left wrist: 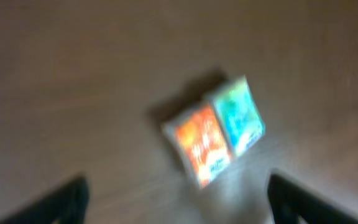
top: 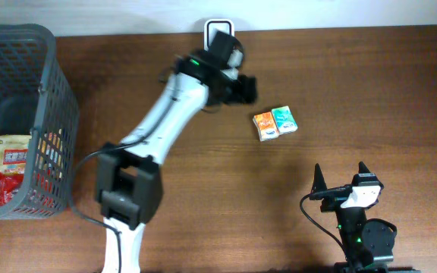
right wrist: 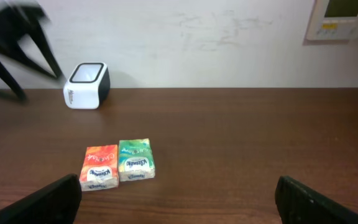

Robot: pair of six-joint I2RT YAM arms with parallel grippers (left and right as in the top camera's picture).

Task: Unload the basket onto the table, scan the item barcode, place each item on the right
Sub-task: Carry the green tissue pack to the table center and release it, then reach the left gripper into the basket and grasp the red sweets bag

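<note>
Left pincer wide, empty; tissue pack lies just ahead, not touching. Right pincer wide, empty.

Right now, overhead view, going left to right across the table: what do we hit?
Basket → scanner → orange tissue pack → green tissue pack → right pincer.

- The table is dark brown wood with a fine grain running left to right.
- Near its middle, the orange pack has a white label band.
- Just to its right, the green pack is mottled teal-green with the same white band.
- The scanner at the far edge is white with a black window.
- The basket on the left is grey mesh.
- The packets inside it show red, white and yellow.
- The left arm is white with black joints.
</note>
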